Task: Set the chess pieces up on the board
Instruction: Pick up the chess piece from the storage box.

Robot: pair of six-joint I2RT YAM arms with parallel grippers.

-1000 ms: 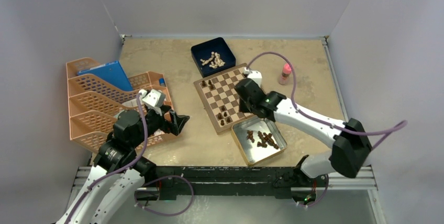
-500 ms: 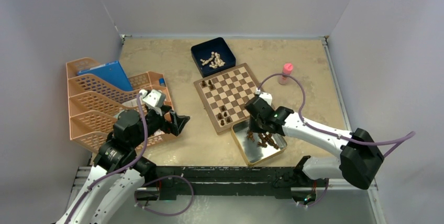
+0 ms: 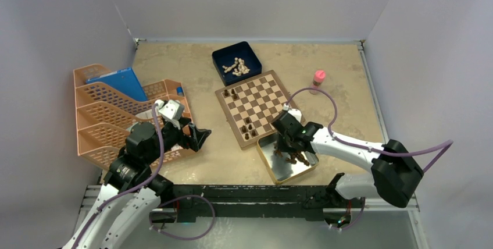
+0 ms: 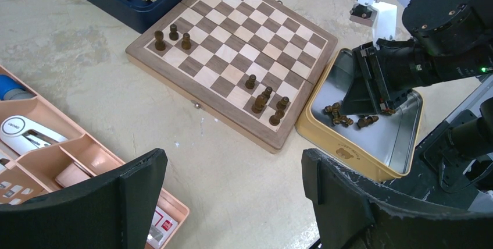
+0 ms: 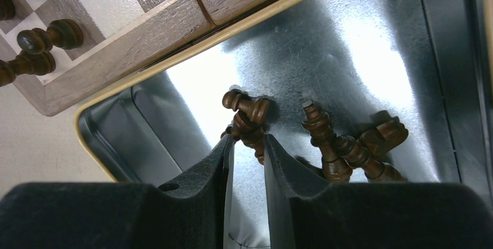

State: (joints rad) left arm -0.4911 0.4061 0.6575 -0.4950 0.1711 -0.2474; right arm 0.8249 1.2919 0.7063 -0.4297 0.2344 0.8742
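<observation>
The board (image 3: 258,99) lies mid-table with three dark chess pieces (image 3: 231,93) at its far left corner and several (image 3: 248,128) near its front corner. Several more dark pieces (image 5: 349,150) lie loose in the shiny tin (image 5: 360,45) beside the board's front edge. My right gripper (image 5: 245,141) is lowered into that tin. Its jaws stand a narrow gap apart, with one lying piece (image 5: 250,122) between the tips. My left gripper (image 4: 232,185) hangs open and empty over bare table, left of the board.
A dark blue box (image 3: 236,63) of cream chessmen sits behind the board. A pink bottle (image 3: 318,80) stands at the back right. Orange mesh trays (image 3: 110,118) holding a blue folder fill the left side, close to my left arm.
My right gripper has come off the board and dropped into the tin, among the loose pieces. Its jaw gap looks unchanged. The left arm has stayed still.
</observation>
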